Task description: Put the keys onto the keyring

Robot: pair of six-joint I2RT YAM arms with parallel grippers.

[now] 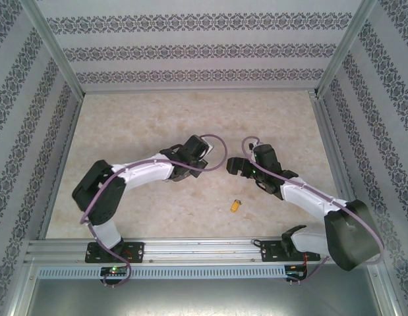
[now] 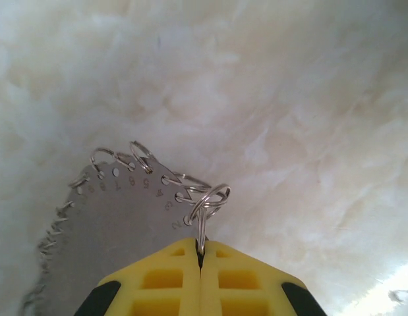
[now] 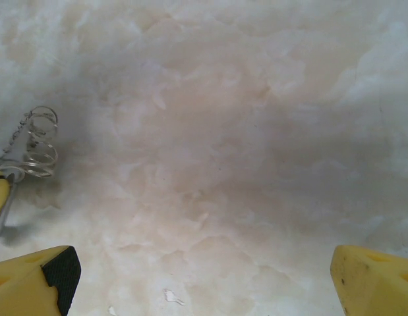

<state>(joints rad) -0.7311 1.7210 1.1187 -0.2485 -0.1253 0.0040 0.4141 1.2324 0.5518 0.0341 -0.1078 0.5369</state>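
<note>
see the left tool (image 2: 200, 258) clenched on a small wire loop (image 2: 208, 199) at the rim of the keyring (image 2: 118, 224), just ahead of it; find the right tool (image 3: 204, 270) released, spread wide, grasping nothing, facing the left tool; spot one key (image 1: 236, 205) flat on the table (image 1: 157, 118), beside the right tool, apart from it

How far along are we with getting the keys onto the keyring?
Done: nothing threaded that I can see; the visible rim of the keyring carries only bare small loops. In hand: the left gripper is shut on one loop. Left: a key lies loose on the table, and the right gripper is open and empty.
</note>
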